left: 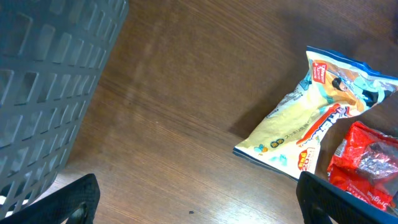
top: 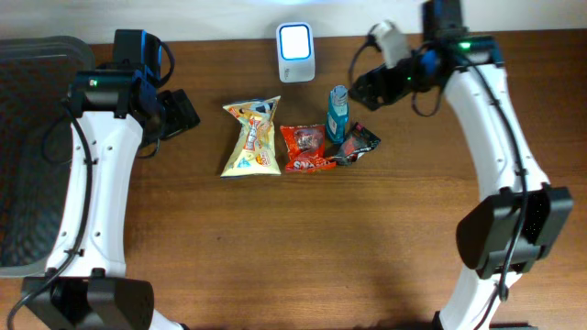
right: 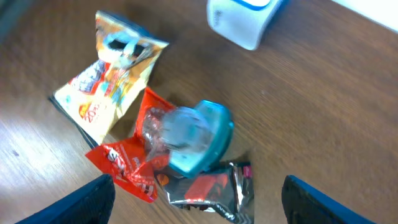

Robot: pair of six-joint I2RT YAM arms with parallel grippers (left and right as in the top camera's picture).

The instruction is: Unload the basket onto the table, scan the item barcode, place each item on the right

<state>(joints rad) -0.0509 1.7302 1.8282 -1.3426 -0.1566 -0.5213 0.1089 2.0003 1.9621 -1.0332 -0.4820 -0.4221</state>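
Four items lie mid-table: a yellow snack bag (top: 251,137) (left: 305,127) (right: 109,78), a red packet (top: 305,148) (right: 127,165) (left: 364,162), an upright teal bottle (top: 337,113) (right: 196,140) and a dark foil packet (top: 359,144) (right: 214,190). The white barcode scanner (top: 295,50) (right: 245,18) stands behind them. My right gripper (top: 362,90) (right: 198,186) hangs open just above and right of the bottle, holding nothing. My left gripper (top: 186,116) (left: 199,196) is open over bare wood, left of the snack bag.
A grey plastic basket (top: 32,147) (left: 43,81) fills the table's left end, close beside the left arm. Bare wooden tabletop (top: 303,247) stretches across the front half.
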